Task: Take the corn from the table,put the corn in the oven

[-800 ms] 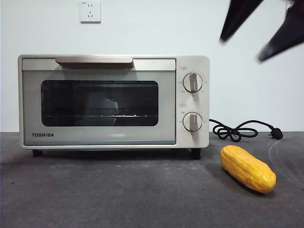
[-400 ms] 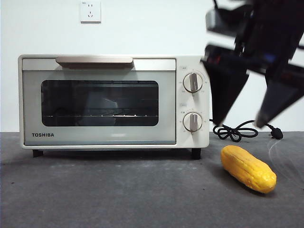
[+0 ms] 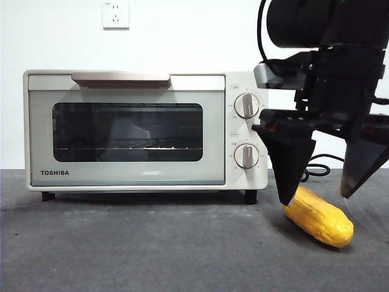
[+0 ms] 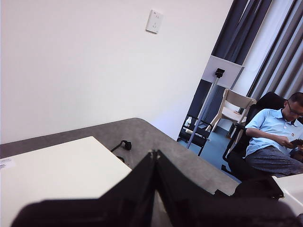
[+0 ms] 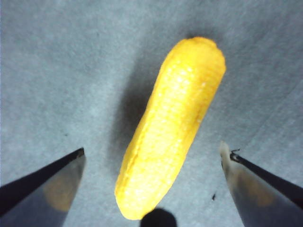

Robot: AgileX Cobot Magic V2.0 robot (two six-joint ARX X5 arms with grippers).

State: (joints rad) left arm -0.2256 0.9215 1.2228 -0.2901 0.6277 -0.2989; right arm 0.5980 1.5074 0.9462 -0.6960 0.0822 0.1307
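Corn [image 5: 173, 127] is straddled by the right hand [image 5: 151, 184], jaws spread wide, its long axis running crosswise to their closing line; the left hand [image 4: 154, 189] is pressed together.

Right claw [image 3: 316, 198] gapes wide; left claw [image 4: 155, 153] closed.

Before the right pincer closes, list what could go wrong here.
1. The corn lies glossy and rounded on the table; the open right pincer straddles it, and it might roll or squirt out as the jaws close.
2. The oven door looks shut, so the corn cannot go in until something opens it.
3. The left pincer waits shut, away from the handle.
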